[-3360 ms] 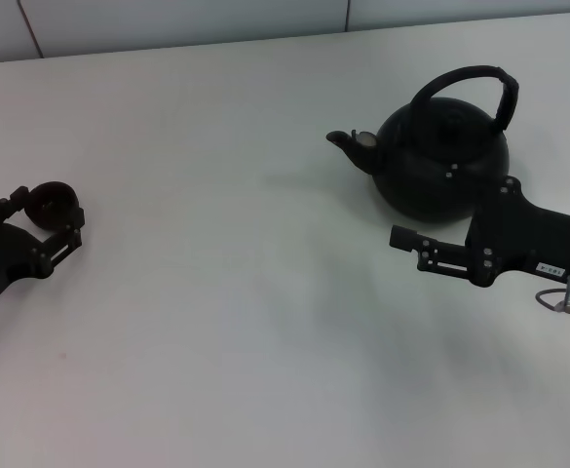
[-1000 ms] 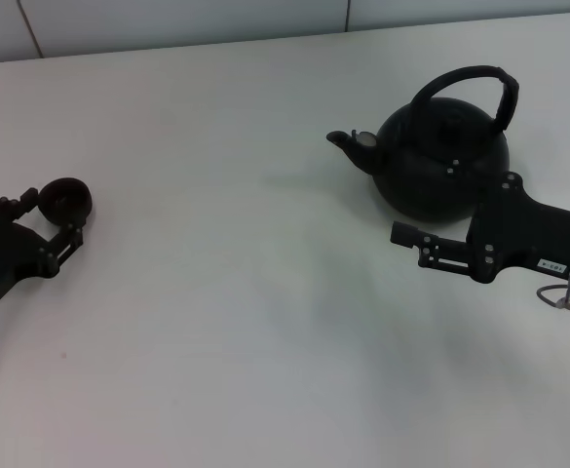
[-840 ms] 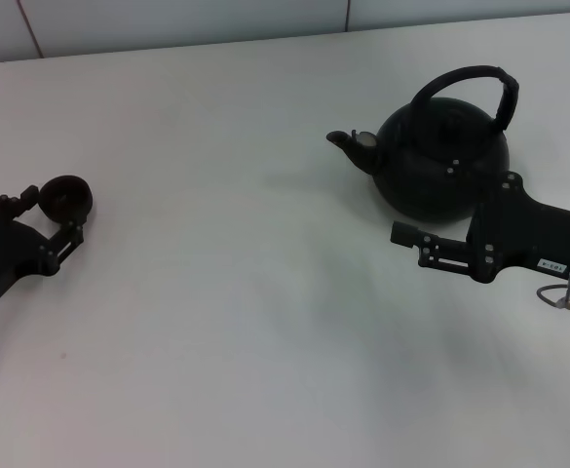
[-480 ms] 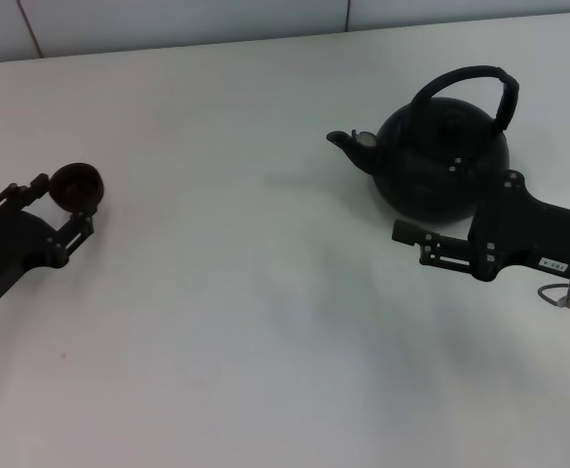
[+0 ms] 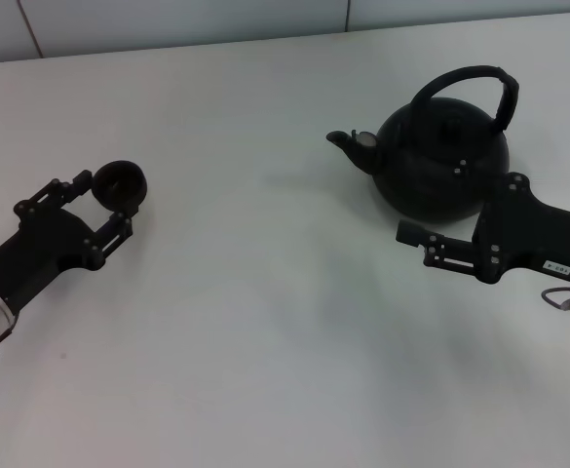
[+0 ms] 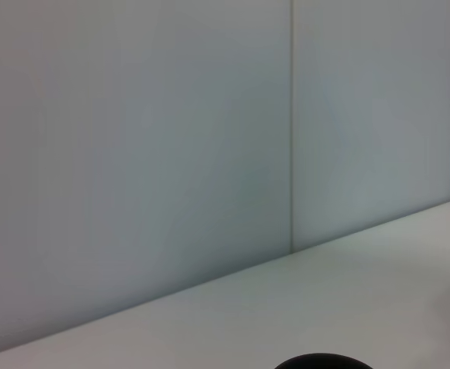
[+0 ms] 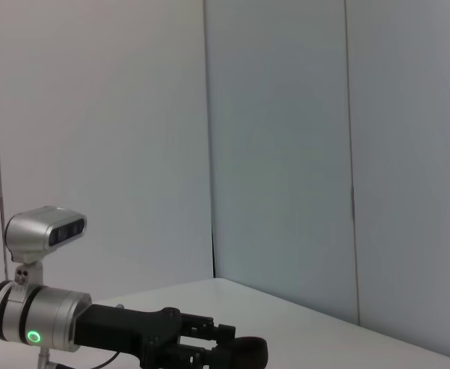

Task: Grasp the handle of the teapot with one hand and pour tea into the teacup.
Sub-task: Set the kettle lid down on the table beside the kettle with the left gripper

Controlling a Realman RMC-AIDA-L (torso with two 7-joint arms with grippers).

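The black teapot stands at the far right of the table, its spout pointing toward the left arm and its arched handle upright over the lid. My right gripper hovers above the table just in front of the teapot's body, well below the handle and not on it. At the left, my left gripper is shut on the small black teacup, held between its fingertips. The right wrist view shows the left gripper with the teacup from the side. The teacup's rim shows in the left wrist view.
The white table stretches wide between the teacup and the teapot. A pale panelled wall runs along the table's far edge.
My left arm has slid right and farther onto the table, carrying the teacup toward the teapot. The right arm and teapot have barely moved.
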